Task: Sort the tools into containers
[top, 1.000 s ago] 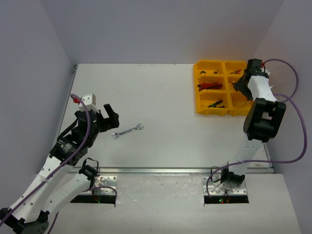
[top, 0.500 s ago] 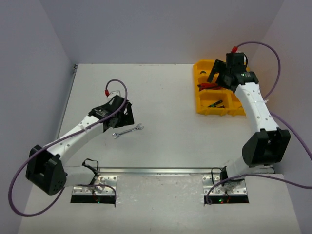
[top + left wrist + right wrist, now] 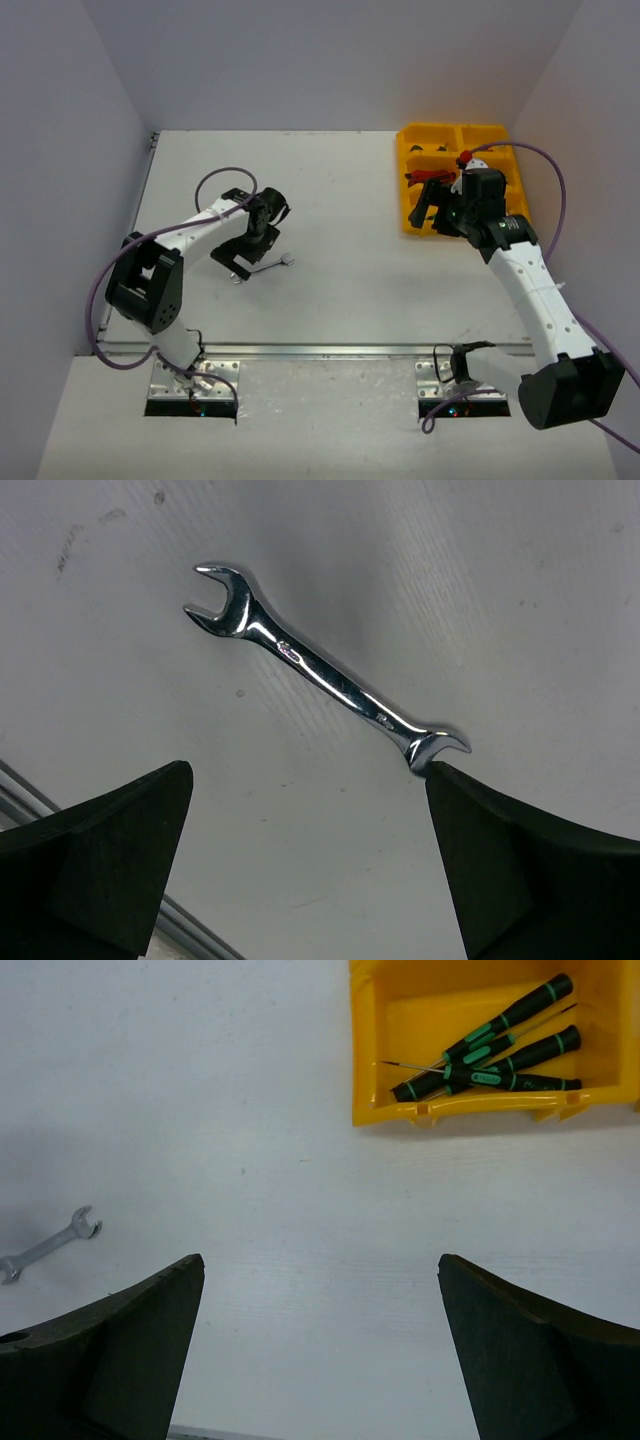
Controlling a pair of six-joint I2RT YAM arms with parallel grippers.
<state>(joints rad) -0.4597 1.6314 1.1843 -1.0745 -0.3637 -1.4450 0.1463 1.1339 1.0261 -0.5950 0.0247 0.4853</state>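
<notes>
The left claw [image 3: 308,790] is spread wide and nothing is grasped; the silver wrench [image 3: 325,685] is seen lying flat on the desk [image 3: 520,600] beneath it. The right claw [image 3: 320,1270] is likewise released and empty, near the yellow tray [image 3: 365,1050].

One silver wrench [image 3: 325,685] lying mid-frame; one yellow tray [image 3: 362,1060], upper right; roughly four green-handled screwdrivers [image 3: 520,1057] bunched inside it.

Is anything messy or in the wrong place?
Yes, one thing. A silver wrench lies all alone on the white table, far from the yellow tray, where the green screwdrivers already sit in a compartment. The left gripper hovers over it, fingers open. Nothing looks spilled or broken.
</notes>
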